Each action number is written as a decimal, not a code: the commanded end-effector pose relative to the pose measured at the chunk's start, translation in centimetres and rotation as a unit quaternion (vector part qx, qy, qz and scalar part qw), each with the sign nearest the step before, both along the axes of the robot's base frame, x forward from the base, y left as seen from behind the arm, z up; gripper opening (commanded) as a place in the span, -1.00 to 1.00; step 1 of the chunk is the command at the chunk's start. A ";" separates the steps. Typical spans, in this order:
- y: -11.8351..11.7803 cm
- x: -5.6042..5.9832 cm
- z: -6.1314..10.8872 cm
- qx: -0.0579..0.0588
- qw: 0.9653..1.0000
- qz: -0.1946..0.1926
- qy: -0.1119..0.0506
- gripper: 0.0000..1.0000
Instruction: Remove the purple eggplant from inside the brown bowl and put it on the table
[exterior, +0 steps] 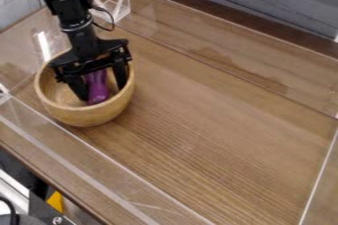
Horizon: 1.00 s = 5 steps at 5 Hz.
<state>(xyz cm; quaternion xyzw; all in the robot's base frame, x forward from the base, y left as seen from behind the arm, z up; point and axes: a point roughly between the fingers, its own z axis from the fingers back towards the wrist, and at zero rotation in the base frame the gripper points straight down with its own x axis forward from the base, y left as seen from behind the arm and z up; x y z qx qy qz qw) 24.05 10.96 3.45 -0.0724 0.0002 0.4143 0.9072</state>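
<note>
The purple eggplant (97,84) lies inside the brown bowl (82,113) at the left of the table (211,120). My gripper (95,75) points straight down into the bowl, open, with one black finger on each side of the eggplant. The fingertips (126,74) reach down past the bowl's rim. I cannot tell whether the pads touch the eggplant. The eggplant's upper end is hidden behind the gripper body.
Clear acrylic walls (238,46) run around the tabletop's edges. A clear wall corner piece (119,7) stands behind the bowl. The black arm (59,2) rises from the gripper toward the top left. Bare wood-grain surface stretches to the right of the bowl.
</note>
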 end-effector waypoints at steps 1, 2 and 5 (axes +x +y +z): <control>-0.2 0.8 0.5 0.018 1.000 -0.005 -0.014 1.00; -0.5 1.0 0.5 0.027 0.999 -0.010 -0.015 1.00; -0.2 1.4 0.0 0.058 0.998 -0.014 -0.017 1.00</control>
